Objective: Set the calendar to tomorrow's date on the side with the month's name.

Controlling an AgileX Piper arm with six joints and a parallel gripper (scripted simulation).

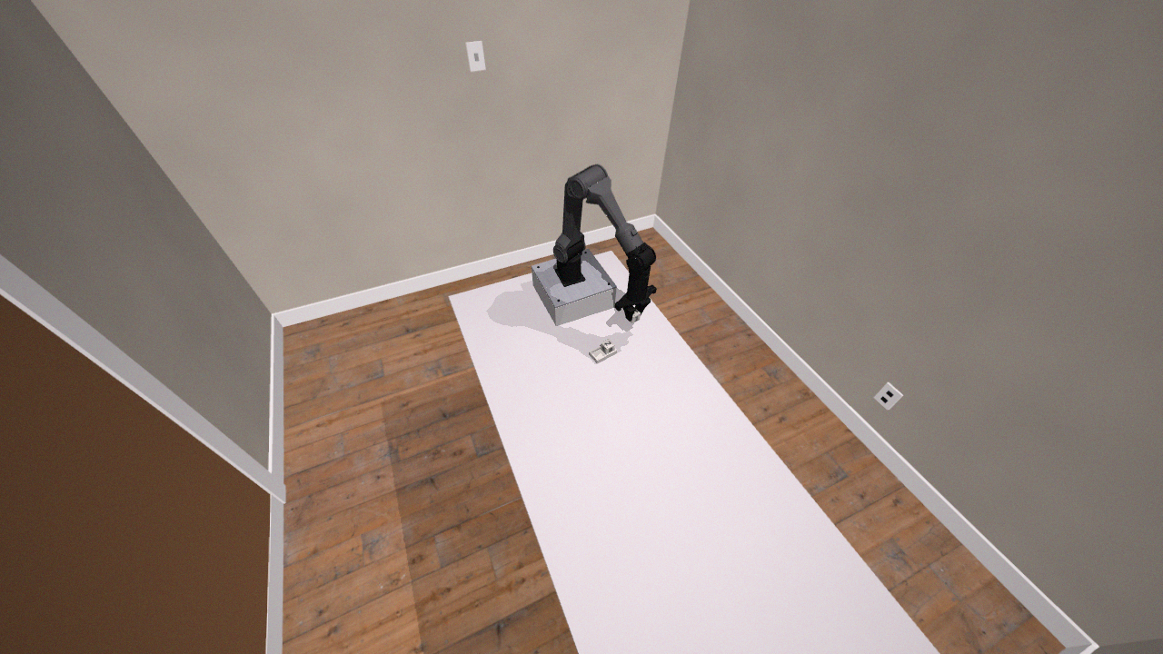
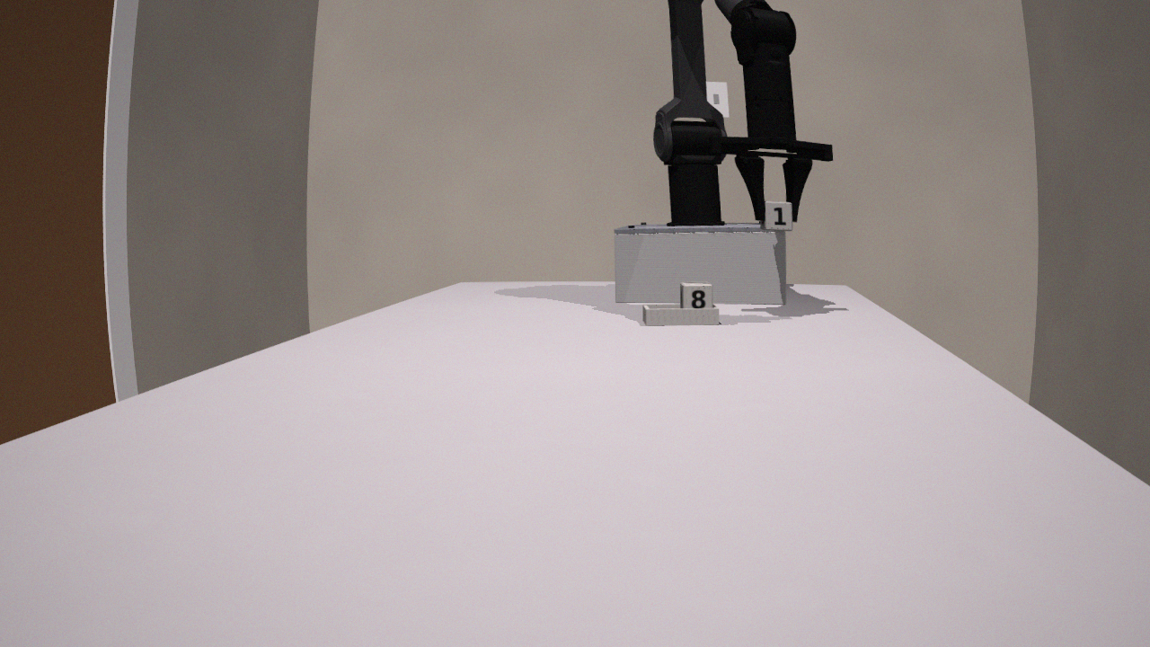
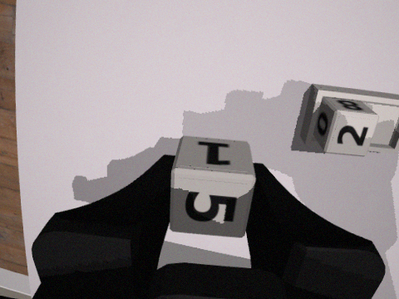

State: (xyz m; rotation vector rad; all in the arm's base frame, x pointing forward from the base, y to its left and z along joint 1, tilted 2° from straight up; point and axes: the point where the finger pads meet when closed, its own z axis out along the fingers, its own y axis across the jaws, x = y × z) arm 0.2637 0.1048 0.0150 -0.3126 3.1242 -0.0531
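My gripper (image 3: 211, 178) is shut on a white digit cube (image 3: 212, 192) and holds it in the air, to the right of the tray and well above the table. The held cube shows a 1 toward the exterior camera (image 2: 778, 216) and a 5 toward my wrist. It also shows in the top view (image 1: 635, 310). The pale tray (image 2: 680, 314) lies flat on the white table near the arm's base. The other cube (image 2: 696, 296) stands in the tray's right half and shows an 8 to the front; the wrist view shows this cube (image 3: 344, 125) with a 2 and a 0. The tray's left half is empty.
The arm's grey base box (image 2: 699, 263) stands just behind the tray. The table's right edge (image 1: 699, 358) runs close to the gripper. Wooden floor and walls surround the table.
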